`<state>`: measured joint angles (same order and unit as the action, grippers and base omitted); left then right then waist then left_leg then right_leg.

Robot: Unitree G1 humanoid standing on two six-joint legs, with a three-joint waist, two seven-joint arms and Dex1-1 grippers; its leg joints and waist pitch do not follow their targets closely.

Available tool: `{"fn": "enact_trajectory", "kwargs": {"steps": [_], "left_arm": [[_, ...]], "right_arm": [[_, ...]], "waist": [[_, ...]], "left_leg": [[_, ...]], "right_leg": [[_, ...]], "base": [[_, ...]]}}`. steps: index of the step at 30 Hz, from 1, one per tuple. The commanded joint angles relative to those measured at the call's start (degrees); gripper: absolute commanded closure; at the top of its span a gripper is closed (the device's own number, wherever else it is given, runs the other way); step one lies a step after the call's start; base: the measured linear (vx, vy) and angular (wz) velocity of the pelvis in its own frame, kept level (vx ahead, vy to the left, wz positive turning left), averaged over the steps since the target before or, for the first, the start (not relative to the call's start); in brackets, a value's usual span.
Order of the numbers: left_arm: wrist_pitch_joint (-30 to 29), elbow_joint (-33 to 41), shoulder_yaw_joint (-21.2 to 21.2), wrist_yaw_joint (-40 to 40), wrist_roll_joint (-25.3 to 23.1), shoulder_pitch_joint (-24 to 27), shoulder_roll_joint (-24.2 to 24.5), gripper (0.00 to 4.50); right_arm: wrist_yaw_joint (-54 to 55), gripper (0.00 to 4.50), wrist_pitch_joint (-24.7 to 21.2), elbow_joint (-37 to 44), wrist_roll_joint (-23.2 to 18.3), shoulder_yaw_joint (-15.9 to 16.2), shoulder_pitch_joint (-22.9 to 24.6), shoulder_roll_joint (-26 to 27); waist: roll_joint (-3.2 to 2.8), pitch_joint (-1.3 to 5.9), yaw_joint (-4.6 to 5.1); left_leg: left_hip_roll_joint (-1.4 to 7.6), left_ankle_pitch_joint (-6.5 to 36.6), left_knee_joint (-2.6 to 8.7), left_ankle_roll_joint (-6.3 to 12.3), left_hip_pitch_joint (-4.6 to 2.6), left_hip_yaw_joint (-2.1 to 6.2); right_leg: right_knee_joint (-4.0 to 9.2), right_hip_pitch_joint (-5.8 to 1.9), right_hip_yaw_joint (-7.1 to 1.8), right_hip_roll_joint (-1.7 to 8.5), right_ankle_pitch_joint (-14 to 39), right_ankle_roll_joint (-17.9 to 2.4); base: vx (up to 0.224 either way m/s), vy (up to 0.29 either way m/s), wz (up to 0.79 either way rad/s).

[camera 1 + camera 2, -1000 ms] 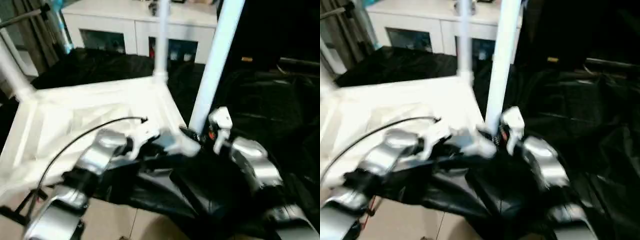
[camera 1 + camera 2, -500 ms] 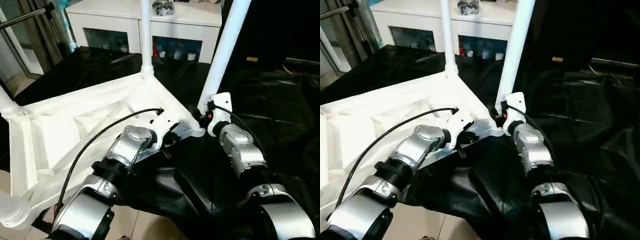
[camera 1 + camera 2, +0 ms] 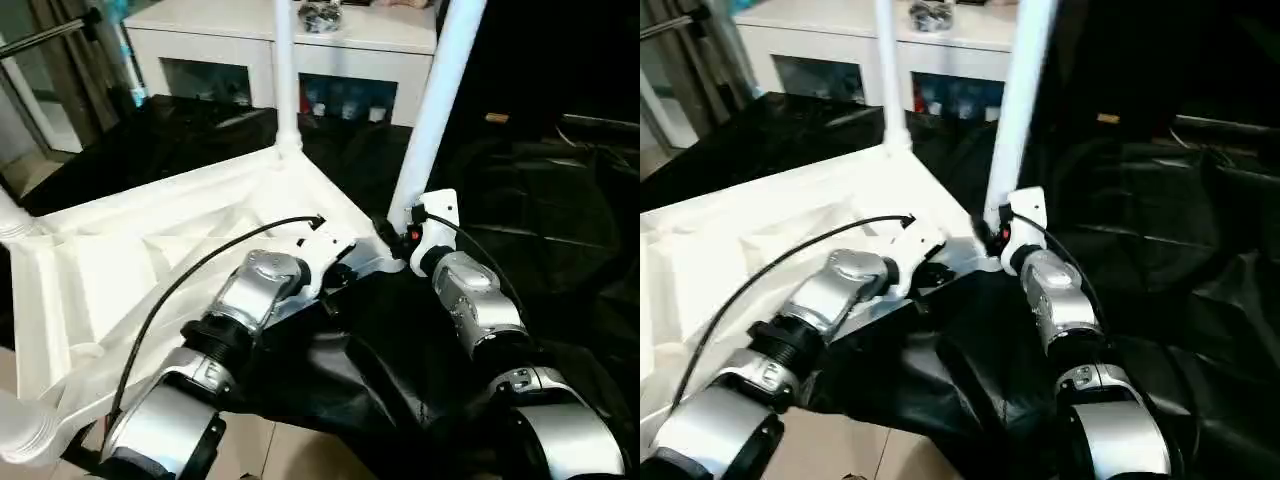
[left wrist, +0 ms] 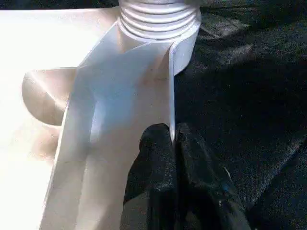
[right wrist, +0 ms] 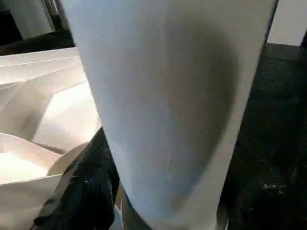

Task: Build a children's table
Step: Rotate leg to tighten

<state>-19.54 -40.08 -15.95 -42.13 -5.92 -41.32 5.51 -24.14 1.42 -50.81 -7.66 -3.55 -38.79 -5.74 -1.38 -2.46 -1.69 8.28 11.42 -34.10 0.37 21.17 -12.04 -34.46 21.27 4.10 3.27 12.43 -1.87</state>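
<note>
The children's table lies upside down on the black drape, its white ribbed tabletop (image 3: 150,260) facing up. A thin leg (image 3: 285,70) stands in the far corner socket. A thicker-looking leg (image 3: 435,100) rises from the near right corner, and it looms close in the right wrist view (image 5: 168,96). Leg ends show at the left edge (image 3: 10,215) and the bottom left (image 3: 25,430). My left gripper (image 4: 173,139) is shut on the tabletop's thin rim just below the ridged corner socket (image 4: 158,19). My right gripper (image 3: 398,232) sits at the base of the near right leg.
A white cabinet (image 3: 300,40) stands behind the work table. Crumpled black drape (image 3: 560,230) covers the right side and hangs over the near edge. A metal stand (image 3: 50,35) is at the far left. Pale floor (image 3: 290,455) shows below.
The whole picture has shifted and steadied as the head moved. My left gripper stays pinched on the rim and my right gripper stays at the leg's base.
</note>
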Motion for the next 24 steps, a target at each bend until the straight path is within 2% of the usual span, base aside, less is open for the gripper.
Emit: {"fn": "enact_trajectory", "kwargs": {"steps": [1, 2, 4, 5, 7, 9, 11, 15, 19, 22, 24], "left_arm": [[1.80, 3.54, -1.12, -1.74, 0.91, -0.20, -0.69, 4.50], [1.58, 4.01, -1.19, -2.17, 1.03, 0.09, -0.44, 4.50], [1.70, 4.70, -1.40, -2.94, 1.10, 0.50, 0.02, 4.50], [1.97, 5.05, -1.53, -3.43, 1.13, 0.72, 0.34, 4.50], [2.16, 5.29, -1.54, -3.92, 1.21, 0.92, 0.59, 4.50], [2.63, 6.37, -1.80, -6.15, 1.56, 1.78, 1.76, 4.50], [3.82, 7.41, -2.16, -8.80, 2.03, 2.65, 3.01, 4.50], [7.08, 9.86, -3.25, -15.91, 3.35, 4.46, 6.10, 4.50], [8.20, 11.35, -3.96, -20.41, 4.35, 5.34, 8.22, 4.50], [9.66, 11.65, -4.12, -22.45, 4.73, 5.74, 9.30, 4.50], [10.70, 12.46, -4.28, -25.84, 5.70, 6.41, 10.55, 4.50]], "right_arm": [[-3.19, 1.12, -2.80, -2.87, 0.31, 2.72, 1.34, 2.47], [-3.97, 1.01, -2.92, -2.51, 0.11, 2.64, 1.29, 2.33], [-5.32, 0.88, -3.02, -1.78, -0.12, 2.70, 1.33, 2.04], [-6.18, 0.88, -3.09, -1.25, -0.18, 2.78, 1.40, 1.84], [-6.83, 0.67, -3.10, -0.78, -0.14, 2.89, 1.46, 1.61], [-9.63, 0.50, -3.17, 1.64, 0.96, 4.62, 2.14, -0.04], [-12.52, 0.50, -3.41, 3.61, 2.00, 6.17, 2.80, -1.81], [-22.78, 0.50, -6.23, 10.59, 1.08, 8.64, 5.67, -6.56], [-30.17, 0.50, -8.58, 15.96, -0.53, 10.54, 8.40, -10.12], [-33.44, 0.50, -10.34, 19.21, -1.70, 10.99, 9.89, -11.85], [-36.58, 0.50, -12.21, 23.13, -2.81, 11.26, 11.77, -13.59]], "waist": [[0.14, 2.56, -0.14], [0.09, 2.68, -0.16], [0.14, 2.81, -0.19], [-0.01, 2.89, -0.27], [0.06, 3.06, -0.30], [0.00, 3.06, -0.42], [0.00, 3.06, -0.43], [-0.31, 3.14, -0.99], [-0.44, 3.07, -1.64], [-0.26, 3.10, -2.14], [-0.35, 3.10, -2.30]], "left_leg": [[6.25, 15.73, 4.80, 0.72, -0.88, 3.52], [6.28, 14.73, 4.77, 0.95, -0.81, 3.53], [6.15, 11.29, 4.55, 2.66, -0.48, 3.33], [6.19, 10.02, 4.45, 3.29, -0.50, 3.30], [6.17, 8.16, 4.25, 4.27, -0.42, 3.21], [6.19, 7.16, 4.14, 5.29, -0.37, 3.16], [6.22, 7.50, 4.13, 5.42, -0.32, 3.17], [6.49, 5.68, 3.88, 6.83, -0.26, 3.00], [6.71, 6.85, 3.93, 6.30, -0.48, 2.97], [6.57, 6.86, 3.83, 5.80, -0.44, 2.94], [6.50, 6.45, 3.82, 5.79, -0.35, 2.96]], "right_leg": [[5.16, -1.40, -4.21, 7.52, 12.68, -13.12], [4.93, -1.51, -4.21, 7.51, 11.48, -13.29], [4.47, -1.82, -4.08, 7.41, 6.71, -14.19], [4.30, -1.82, -4.03, 7.40, 5.01, -14.54], [3.96, -1.90, -3.93, 7.30, 2.19, -15.05], [3.79, -1.90, -3.79, 7.24, 0.43, -15.50], [3.76, -1.94, -3.70, 7.18, 0.57, -15.50], [3.20, -1.93, -3.52, 6.88, -2.45, -15.20], [3.36, -1.77, -3.52, 6.98, -0.73, -14.98], [3.39, -1.88, -3.57, 7.03, 0.16, -14.62], [3.32, -1.88, -3.53, 6.99, 0.14, -14.55]], "base": [[0.000, 0.000, 0.00], [0.000, 0.000, 0.00], [0.000, 0.000, 0.00], [0.000, 0.000, 0.00], [0.000, 0.000, 0.00], [0.000, 0.000, 0.00], [0.000, 0.000, 0.00], [0.000, 0.000, 0.00], [0.000, 0.000, 0.00], [0.000, 0.000, 0.00], [0.000, 0.000, 0.00]]}}
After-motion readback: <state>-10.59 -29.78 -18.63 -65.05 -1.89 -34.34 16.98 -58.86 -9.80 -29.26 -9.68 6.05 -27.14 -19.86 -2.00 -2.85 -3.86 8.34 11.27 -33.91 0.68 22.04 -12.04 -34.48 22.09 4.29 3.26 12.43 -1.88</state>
